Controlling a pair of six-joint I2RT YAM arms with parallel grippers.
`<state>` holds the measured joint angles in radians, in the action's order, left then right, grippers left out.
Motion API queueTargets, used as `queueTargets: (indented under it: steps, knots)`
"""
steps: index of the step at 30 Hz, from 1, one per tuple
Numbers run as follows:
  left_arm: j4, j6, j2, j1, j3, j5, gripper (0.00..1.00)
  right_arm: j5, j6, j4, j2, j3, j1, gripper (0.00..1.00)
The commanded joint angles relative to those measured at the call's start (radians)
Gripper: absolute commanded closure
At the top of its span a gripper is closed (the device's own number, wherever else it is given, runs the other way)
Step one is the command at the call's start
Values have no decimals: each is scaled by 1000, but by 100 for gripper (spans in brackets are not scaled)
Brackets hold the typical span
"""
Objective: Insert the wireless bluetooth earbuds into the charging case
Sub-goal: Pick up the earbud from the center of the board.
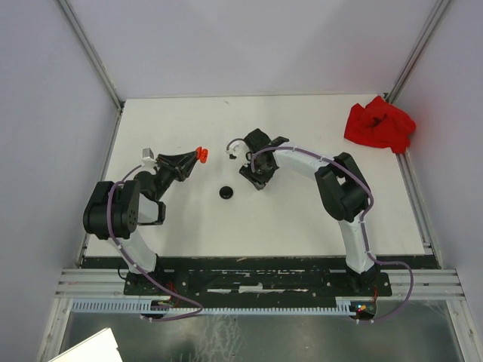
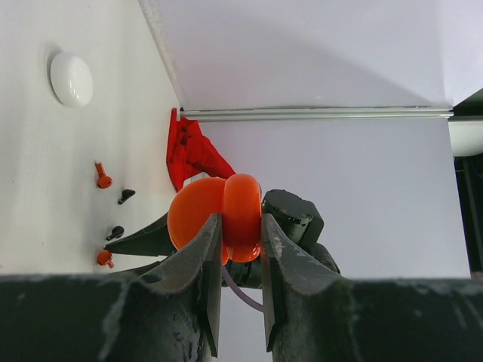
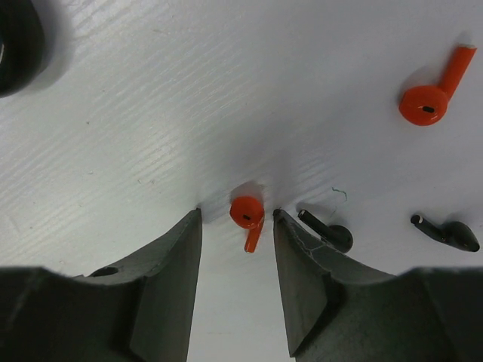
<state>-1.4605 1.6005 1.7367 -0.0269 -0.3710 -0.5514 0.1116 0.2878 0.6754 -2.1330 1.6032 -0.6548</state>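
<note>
Straddling a red earbud (image 3: 246, 213) low in the centre of the right wrist view, my right pincer (image 3: 238, 214) stands apart; closing could squirt it sideways or catch the black earbud (image 3: 332, 235) just beside one finger, while my left pincer (image 2: 240, 222) is clamped on the red case (image 2: 198, 211)

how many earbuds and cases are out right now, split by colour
red earbuds: 2
black earbuds: 2
red case, held in the left hand: 1
white case: 1
black case: 1
total: 7
</note>
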Motion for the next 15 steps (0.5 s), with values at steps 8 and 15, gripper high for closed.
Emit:
queueTargets:
  steps: [8,15]
  knots:
    - [-95,35,6,-16,5,-22,97,-12,20,9,-29,67,-4,53]
    - [-108,41,14,-18,6,-24,97,-16,16,6,-36,70,-4,55]
